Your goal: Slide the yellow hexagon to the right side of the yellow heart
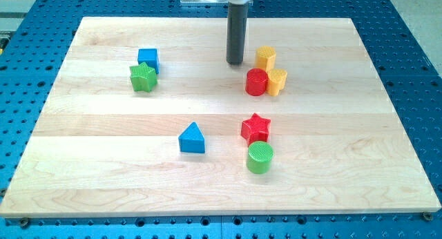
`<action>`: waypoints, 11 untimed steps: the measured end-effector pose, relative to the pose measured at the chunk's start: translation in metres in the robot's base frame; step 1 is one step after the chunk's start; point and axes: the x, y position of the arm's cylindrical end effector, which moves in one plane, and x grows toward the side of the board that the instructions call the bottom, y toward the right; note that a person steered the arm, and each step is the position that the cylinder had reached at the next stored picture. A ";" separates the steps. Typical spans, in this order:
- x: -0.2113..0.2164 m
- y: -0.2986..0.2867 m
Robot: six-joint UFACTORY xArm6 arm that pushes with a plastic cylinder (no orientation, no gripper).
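Note:
The yellow hexagon [266, 57] stands at the view's upper middle-right. The yellow heart [277, 81] is just below it and slightly to the right, almost touching it. A red cylinder [256, 81] touches the heart's left side. My tip [235, 62] rests on the board just left of the yellow hexagon, a short gap away, and above-left of the red cylinder.
A blue cube [148, 59] and a green star [143, 77] sit together at the upper left. A blue triangle [192, 138] lies in the lower middle. A red star [256, 128] and a green cylinder [260, 157] stand below the heart. The wooden board [345, 163] lies on a blue perforated table.

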 end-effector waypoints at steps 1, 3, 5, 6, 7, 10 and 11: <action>-0.029 -0.004; 0.021 0.037; 0.042 0.086; 0.041 0.088; 0.014 0.105; 0.074 0.121; 0.075 0.120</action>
